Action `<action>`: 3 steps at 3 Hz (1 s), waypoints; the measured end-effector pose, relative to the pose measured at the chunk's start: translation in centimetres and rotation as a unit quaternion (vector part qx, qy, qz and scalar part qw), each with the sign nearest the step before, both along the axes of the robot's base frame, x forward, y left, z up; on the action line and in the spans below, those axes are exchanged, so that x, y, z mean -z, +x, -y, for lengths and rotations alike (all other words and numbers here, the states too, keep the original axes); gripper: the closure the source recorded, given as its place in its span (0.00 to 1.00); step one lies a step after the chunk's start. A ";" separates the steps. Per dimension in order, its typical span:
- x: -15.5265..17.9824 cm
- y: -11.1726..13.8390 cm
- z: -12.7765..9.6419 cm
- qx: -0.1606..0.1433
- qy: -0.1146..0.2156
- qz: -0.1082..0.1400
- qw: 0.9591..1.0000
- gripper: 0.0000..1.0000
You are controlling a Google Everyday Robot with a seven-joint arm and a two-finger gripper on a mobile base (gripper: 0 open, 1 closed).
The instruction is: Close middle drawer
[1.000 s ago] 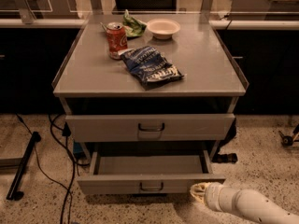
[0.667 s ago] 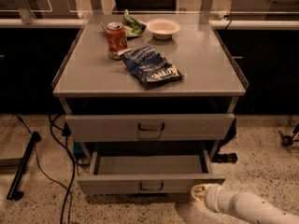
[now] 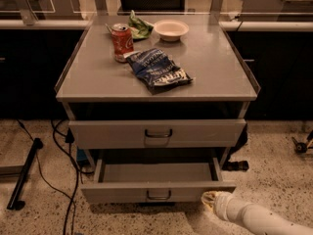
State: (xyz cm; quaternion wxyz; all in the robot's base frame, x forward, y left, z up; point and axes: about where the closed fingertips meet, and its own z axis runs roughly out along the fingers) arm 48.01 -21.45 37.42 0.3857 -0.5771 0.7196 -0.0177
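The middle drawer (image 3: 157,194) is a wide, shallow grey drawer with a low flat front and a small dark central handle. It stands pulled out and its inside looks empty. Above it is the taller-fronted drawer (image 3: 157,133) with a U-shaped handle, which is pushed in. My gripper (image 3: 210,199) comes in from the lower right on a white arm. Its yellowish tip is right by the lower right corner of the middle drawer's front, near floor level. The lowest drawer is hidden.
On the cabinet top (image 3: 215,72) lie a red soda can (image 3: 122,42), a blue chip bag (image 3: 159,70), a white bowl (image 3: 170,29) and a green bag (image 3: 139,26). Black cables (image 3: 63,180) and a black bar (image 3: 23,180) lie on the floor at left.
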 end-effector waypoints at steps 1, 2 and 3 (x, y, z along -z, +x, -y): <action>0.2 1.1 -0.1 0.004 0.002 0.016 1.000 1.00; 0.4 2.5 -0.6 0.003 0.006 0.030 1.000 1.00; 0.5 3.9 -1.3 -0.002 0.011 0.041 0.999 1.00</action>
